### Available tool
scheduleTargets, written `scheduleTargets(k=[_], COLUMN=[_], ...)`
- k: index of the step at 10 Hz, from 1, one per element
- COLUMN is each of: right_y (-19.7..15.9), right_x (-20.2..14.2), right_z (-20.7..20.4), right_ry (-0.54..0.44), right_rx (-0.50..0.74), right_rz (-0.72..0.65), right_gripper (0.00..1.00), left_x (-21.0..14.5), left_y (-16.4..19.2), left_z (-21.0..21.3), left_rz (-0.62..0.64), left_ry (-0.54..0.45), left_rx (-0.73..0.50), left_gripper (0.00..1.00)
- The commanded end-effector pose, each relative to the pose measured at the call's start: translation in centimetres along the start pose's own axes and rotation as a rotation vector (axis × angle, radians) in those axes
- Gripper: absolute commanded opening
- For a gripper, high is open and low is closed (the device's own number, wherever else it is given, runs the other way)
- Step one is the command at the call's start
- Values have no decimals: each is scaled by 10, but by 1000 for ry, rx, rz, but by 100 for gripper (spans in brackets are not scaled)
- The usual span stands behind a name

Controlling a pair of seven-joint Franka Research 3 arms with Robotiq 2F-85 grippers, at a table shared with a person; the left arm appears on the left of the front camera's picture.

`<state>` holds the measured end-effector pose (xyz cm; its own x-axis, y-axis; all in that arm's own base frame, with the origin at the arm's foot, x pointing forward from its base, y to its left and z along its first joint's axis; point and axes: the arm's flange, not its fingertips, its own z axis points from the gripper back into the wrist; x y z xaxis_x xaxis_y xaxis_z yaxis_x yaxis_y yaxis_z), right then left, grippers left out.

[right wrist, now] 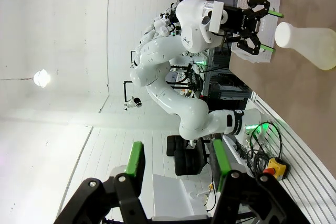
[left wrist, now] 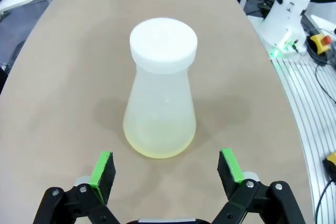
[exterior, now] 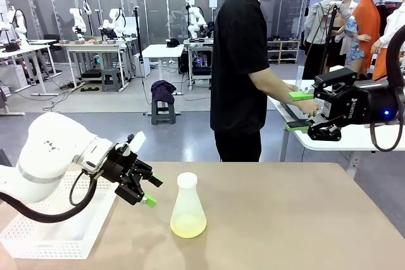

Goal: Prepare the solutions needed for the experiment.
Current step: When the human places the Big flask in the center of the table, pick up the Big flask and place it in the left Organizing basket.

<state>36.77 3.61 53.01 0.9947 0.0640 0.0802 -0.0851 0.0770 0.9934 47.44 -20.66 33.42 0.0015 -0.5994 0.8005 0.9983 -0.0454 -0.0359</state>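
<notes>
Tan table [exterior: 285, 219]: front view, solutions flask [exterior: 188, 208] stands on it near the middle, left of centre
Flask axis: long axis vertical, narrow neck up, wide base flat on the table
Flask fill: frosted wall, shallow pale yellow-green layer at the bottom
Left gripper [exterior: 152, 191]: jaws wide, nothing held, just left of the flask, not touching, tips aimed at it
White perforated tray [exterior: 38, 232]: near-left corner, under the left arm
Right gripper [exterior: 299, 112]: raised at the right, well apart from the flask, green pads apart, nothing between them
Writing: white print on the right gripper body, too small to read cleanly
Person [exterior: 237, 61]: black shirt, side-on at the far side, hand [exterior: 308, 105] at another white table
Left wrist view: flask upright beyond the green pads [left wrist: 104, 167], centred between them, clear gap to both
Flask top [left wrist: 163, 43]: white, round, facing the camera
Red button [left wrist: 325, 39]: on a yellow box off the table edge
Right wrist view: picture rolled sideways, so the flask's neck points picture-left; own fingers [right wrist: 135, 161] parted, empty
Labels on flask: none readable
</notes>
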Motion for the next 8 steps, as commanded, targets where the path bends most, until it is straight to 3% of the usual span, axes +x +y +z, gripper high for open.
scheduleTargets(k=[1, 8], right_y=[0, 0], right_x=[0, 0], right_z=[1, 1], right_ry=[3, 3], right_rx=[4, 4], right_rz=[3, 3], right_gripper=[63, 63], left_x=[-3, -1], left_y=[-1, 4], left_z=[2, -7], left_rz=[-12, -7], left_ry=[-1, -7], left_rx=[-6, -10], left_gripper=[100, 100])
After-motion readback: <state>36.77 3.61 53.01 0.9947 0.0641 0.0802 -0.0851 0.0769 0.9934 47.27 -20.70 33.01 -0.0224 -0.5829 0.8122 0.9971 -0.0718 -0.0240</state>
